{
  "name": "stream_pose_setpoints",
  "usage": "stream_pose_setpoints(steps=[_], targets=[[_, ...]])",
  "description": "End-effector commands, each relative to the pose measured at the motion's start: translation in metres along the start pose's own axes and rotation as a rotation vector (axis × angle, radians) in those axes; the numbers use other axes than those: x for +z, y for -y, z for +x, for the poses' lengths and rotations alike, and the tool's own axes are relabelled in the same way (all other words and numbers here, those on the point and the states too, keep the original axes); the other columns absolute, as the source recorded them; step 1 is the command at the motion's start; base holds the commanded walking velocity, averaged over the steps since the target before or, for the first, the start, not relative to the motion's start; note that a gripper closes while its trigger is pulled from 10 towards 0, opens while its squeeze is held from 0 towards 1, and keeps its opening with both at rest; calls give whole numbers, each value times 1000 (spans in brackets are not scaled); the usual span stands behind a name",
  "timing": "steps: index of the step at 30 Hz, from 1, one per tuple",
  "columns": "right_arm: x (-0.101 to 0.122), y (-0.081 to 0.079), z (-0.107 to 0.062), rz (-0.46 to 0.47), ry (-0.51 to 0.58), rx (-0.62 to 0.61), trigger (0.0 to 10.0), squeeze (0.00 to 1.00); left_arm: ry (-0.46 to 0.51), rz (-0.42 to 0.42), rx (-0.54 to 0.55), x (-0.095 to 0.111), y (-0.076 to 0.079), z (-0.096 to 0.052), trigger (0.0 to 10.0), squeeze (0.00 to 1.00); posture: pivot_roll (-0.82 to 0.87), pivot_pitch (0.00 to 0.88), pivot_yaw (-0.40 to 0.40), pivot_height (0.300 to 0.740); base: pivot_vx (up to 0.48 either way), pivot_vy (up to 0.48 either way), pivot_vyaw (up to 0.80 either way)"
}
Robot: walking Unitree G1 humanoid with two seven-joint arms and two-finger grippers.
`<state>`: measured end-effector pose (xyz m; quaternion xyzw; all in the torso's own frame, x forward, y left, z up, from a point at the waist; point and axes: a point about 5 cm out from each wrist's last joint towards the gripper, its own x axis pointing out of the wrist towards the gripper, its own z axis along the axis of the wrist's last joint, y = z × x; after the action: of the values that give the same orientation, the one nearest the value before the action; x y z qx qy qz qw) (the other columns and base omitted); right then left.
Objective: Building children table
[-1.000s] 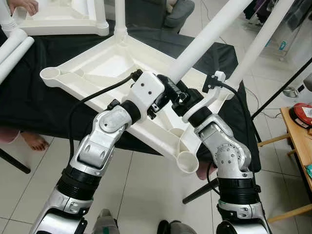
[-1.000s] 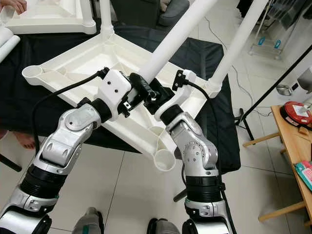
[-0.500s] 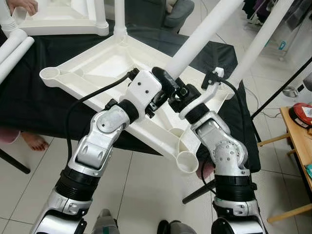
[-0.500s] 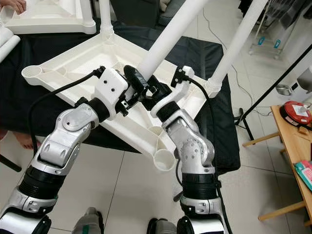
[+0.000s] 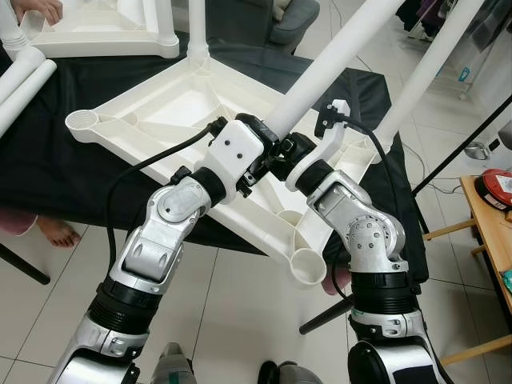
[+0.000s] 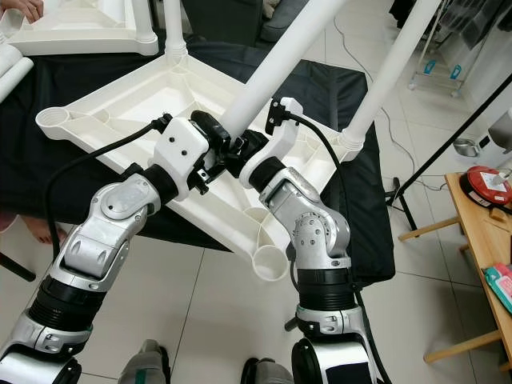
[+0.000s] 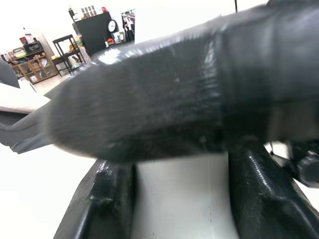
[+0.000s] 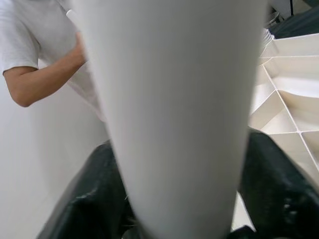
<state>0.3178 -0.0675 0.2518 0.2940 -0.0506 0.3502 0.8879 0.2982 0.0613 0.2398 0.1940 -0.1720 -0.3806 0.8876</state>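
A white table top (image 5: 172, 108) lies upside down on a black cloth. One leg stands in its far corner (image 5: 197, 28), another in its right corner (image 5: 424, 68). A third white leg (image 5: 340, 52) slants up to the right over the top's middle. My left gripper (image 5: 268, 138) is shut on that leg's lower end, and my right gripper (image 5: 290, 152) is shut on it just beside. In the wrist views the leg (image 8: 174, 99) sits between black fingers (image 7: 107, 199). Empty sockets show at the left corner (image 5: 80, 122) and near corner (image 5: 308, 266).
A second upturned top (image 5: 104, 36) and loose white legs (image 5: 20, 80) lie at the back left by a person's hand (image 5: 36, 8). A bare foot (image 5: 56, 232) is under the table. A wooden table (image 5: 488, 228) and a black pole (image 5: 464, 144) stand right.
My right wrist has moved a little left toward the left gripper, closing in along the leg. The left arm and the leg have barely shifted.
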Motion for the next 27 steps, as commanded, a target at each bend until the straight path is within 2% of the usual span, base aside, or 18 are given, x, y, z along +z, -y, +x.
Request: stream_pose_setpoints(steps=[1, 9, 10, 11, 12, 13, 14, 16, 17, 18, 20, 21, 22, 23, 26, 27], targets=[[-8, -21, 11, 30, -36, 94, 0, 0, 113, 15, -176, 19, 31, 12, 0, 0, 204, 124, -112, 740, 0, 0, 0], [-2, -25, 5, 50, 26, 105, 0, 0, 58, -6, -102, 11, 24, 17, 0, 0, 201, 124, -106, 740, 0, 0, 0], [-1, -25, 4, 42, 37, 104, 0, 0, 42, 9, -110, 10, 25, 18, 10000, 0, 201, 124, -106, 740, 0, 0, 0], [1, -26, 2, 26, 52, 106, 0, 0, 35, 29, -127, 10, 26, 18, 10000, 0, 201, 124, -106, 740, 0, 0, 0], [5, -28, 1, -15, 75, 105, 0, 0, 57, 12, -197, 13, 30, 15, 10000, 1000, 195, 128, -99, 740, 0, 0, 0], [5, -28, 1, -15, 75, 105, 0, 0, 57, 12, -197, 13, 30, 15, 10000, 1000, 195, 128, -99, 740, 0, 0, 0], [8, -29, 0, -60, 90, 106, 0, 0, 79, -12, -240, 17, 32, 12, 10000, 1000, 195, 128, -99, 740, 0, 0, 0], [9, -30, -1, -90, 99, 108, 0, 0, 94, -29, -269, 19, 33, 10, 10000, 1000, 195, 128, -99, 740, 0, 0, 0], [11, -31, -1, -121, 113, 105, 0, 0, 106, -52, -356, 24, 36, 4, 10000, 0, 194, 128, -95, 740, 0, 0, 0], [11, -31, -1, -121, 113, 105, 0, 0, 106, -52, -356, 24, 36, 4, 10000, 0, 194, 128, -95, 740, 0, 0, 0], [13, -32, 0, -157, 130, 95, 0, 0, 124, -88, -507, 31, 41, -8, 10000, 0, 195, 130, -93, 740, 0, 0, 0], [13, -32, 0, -157, 130, 95, 0, 0, 124, -88, -507, 31, 41, -8, 10000, 0, 195, 130, -93, 740, 0, 0, 0], [15, -32, 0, -176, 139, 86, 3843, 0, 125, -96, -613, 33, 43, -18, 10000, 0, 196, 130, -92, 740, 0, 0, 0], [18, -29, 0, -228, 154, 54, 10000, 0, 93, -81, -763, 31, 44, -37, 10000, 0, 200, 132, -88, 740, 0, 0, 0], [18, -29, 0, -228, 154, 54, 10000, 0, 93, -81, -763, 31, 44, -37, 10000, 0, 200, 132, -88, 740, 0, 0, 0], [19, -27, -1, -255, 161, 36, 10000, 0, 62, -66, -807, 27, 43, -44, 10000, 0, 200, 132, -87, 740, 0, 0, 0]])
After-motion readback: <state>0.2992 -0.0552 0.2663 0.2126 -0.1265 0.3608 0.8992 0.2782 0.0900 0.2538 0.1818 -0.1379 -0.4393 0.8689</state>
